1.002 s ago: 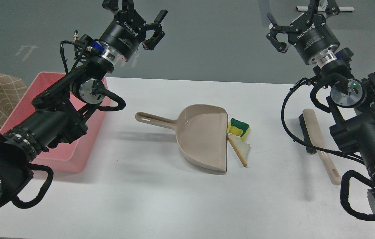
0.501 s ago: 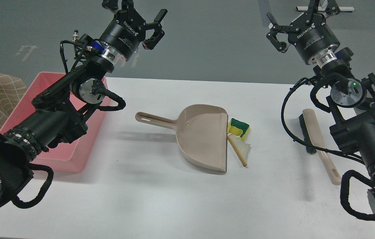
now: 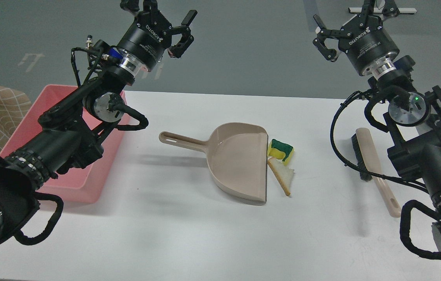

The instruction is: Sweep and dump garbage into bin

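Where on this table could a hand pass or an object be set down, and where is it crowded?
Bare patches: the near strip of the table in front of the dustpan; the stretch between the pink bin and the dustpan; the gap between the bread slice and the brush. Crowded: the dustpan's mouth, where the sponge and bread sit close against it.

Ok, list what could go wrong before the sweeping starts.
1. The sponge and bread slice lie right at the lip of the dustpan, which nothing holds; a brush stroke could push the pan away instead of loading it.
2. The brush lies partly under the right arm's cables, so reaching for it may snag them.
3. The left arm crosses over the bin, which may make dumping awkward.
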Tool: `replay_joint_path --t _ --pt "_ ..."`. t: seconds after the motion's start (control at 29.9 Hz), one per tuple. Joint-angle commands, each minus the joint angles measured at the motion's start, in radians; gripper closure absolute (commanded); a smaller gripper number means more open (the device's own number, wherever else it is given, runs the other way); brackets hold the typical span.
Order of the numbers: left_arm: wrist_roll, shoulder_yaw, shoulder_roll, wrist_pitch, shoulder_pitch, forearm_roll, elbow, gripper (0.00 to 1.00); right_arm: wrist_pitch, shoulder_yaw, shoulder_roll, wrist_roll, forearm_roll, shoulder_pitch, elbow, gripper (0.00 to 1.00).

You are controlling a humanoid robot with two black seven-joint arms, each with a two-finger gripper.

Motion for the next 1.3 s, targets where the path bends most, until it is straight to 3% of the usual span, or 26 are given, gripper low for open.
replay_joint_path --t 0.0,0.84,1.27 --pt "0.000 0.000 0.001 0.000 0.000 0.001 0.000 0.02 0.000 0.000 0.000 0.000 0.000 0.000 0.000 0.00" --pt "-0.012 0.016 0.002 0.024 0.012 0.012 -0.026 0.02 0.000 0.000 -0.001 -0.001 0.000 0.000 0.002 0.00" --pt "-0.016 0.016 0.085 0.260 0.089 0.181 -0.293 0.02 0.000 0.000 -0.003 -0.003 0.000 -0.002 0.000 0.00"
